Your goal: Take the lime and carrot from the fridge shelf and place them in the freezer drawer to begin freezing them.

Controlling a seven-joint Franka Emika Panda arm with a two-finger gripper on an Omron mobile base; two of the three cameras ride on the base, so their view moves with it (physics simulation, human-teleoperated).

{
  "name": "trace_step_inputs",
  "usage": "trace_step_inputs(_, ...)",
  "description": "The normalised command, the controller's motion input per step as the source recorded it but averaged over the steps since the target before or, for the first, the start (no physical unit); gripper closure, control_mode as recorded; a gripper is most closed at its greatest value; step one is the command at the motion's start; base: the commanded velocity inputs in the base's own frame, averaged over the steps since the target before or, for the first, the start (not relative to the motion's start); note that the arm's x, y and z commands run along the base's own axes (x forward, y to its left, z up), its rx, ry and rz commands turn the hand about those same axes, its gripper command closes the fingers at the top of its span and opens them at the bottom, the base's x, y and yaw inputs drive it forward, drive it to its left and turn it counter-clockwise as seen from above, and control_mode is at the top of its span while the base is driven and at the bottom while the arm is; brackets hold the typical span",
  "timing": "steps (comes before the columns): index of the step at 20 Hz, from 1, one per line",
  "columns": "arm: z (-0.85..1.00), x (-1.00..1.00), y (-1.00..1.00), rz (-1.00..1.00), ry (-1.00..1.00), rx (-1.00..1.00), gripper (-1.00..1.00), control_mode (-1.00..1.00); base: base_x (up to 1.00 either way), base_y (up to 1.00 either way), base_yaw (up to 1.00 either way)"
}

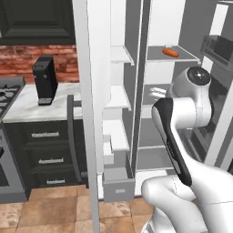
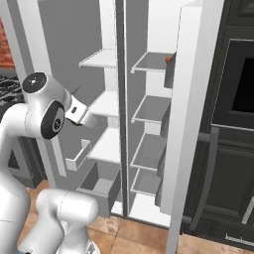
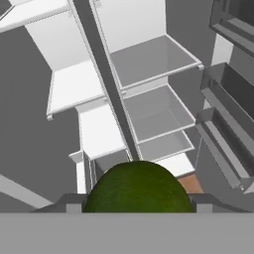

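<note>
From the left base view, the carrot (image 1: 171, 53) lies on the fridge shelf (image 1: 184, 57) high up in the right-hand compartment, its long axis running roughly side to side along the shelf, with a small white lump (image 1: 168, 46) just behind it. The freezer drawer (image 1: 119, 185) stands pulled open at the bottom of the left compartment, low and to the left of the arm's bent elbow. The arm's own bulk covers the hand here, so I cannot judge the gripper from this side.

From the right base view, the wrist reaches in toward the left compartment at mid height, and the open freezer drawer (image 2: 101, 189) sits well below it and a little to the right. A sliver of the carrot (image 2: 168, 59) peeps out past the door edge on the upper fridge shelf (image 2: 149, 62).

In the hand view, the lime (image 3: 138, 187) sits pinched between the finger tips of the gripper (image 3: 136, 207), bulging up from the bottom edge. Beyond it, the camera looks down the freezer shelves to the drawer (image 3: 106, 162), which lies straight ahead and below the lime. By my reckoning the coming move is a plain descent, carrying the lime down into that box.
</note>
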Motion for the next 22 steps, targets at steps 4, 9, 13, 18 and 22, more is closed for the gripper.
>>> trace_step_inputs(4,0.0,0.0,0.0,0.0,0.0,0.0,1.0,1.0,0.27,0.0,0.13)
trace_step_inputs(9,-0.2,0.07,0.0,0.06,0.07,0.0,1.0,-1.0,0.07,0.0,0.08)
trace_step_inputs(13,-0.81,0.63,-0.28,0.2,0.22,0.0,1.0,-1.0,0.0,0.0,0.0)
trace_step_inputs(18,-0.9,0.61,-0.49,0.24,0.21,0.01,1.0,-1.0,0.0,0.0,0.0)
trace_step_inputs(22,-0.9,0.72,-0.06,0.23,0.27,-0.02,1.0,-1.0,0.0,0.0,0.0)
